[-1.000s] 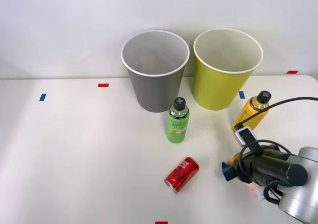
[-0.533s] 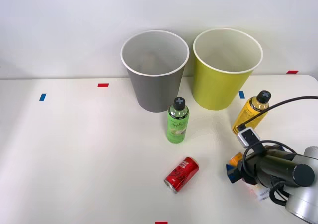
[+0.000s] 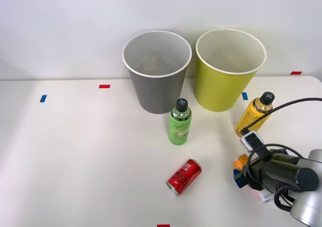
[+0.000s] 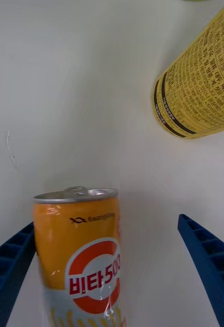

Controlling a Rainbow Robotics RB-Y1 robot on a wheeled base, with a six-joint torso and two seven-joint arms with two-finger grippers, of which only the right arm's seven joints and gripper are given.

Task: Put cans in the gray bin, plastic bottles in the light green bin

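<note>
My right gripper (image 4: 112, 286) sits low at the right of the front view (image 3: 240, 172), fingers spread wide with nothing clamped. In my wrist view the orange can (image 4: 81, 258) lies on its side between my blue ribbed fingers (image 4: 9, 271), close against one of them and clear of the other; whether that near finger touches it I cannot tell. In the front view only a bit of that can (image 3: 240, 162) peeks out by my wrist. The yellow-orange bottle (image 3: 255, 113) stands upright just above my gripper at right of centre, its printed side (image 4: 199, 92) looming in the upper right of my wrist view. The green bottle (image 3: 179, 122) stands upright at centre, just below the gray bin (image 3: 157, 72). The light green bin (image 3: 229, 69) stands beside the gray one, to its right, both in the upper middle. The red can (image 3: 184, 176) lies on its side on the white table (image 3: 85, 156), lower centre.
</note>
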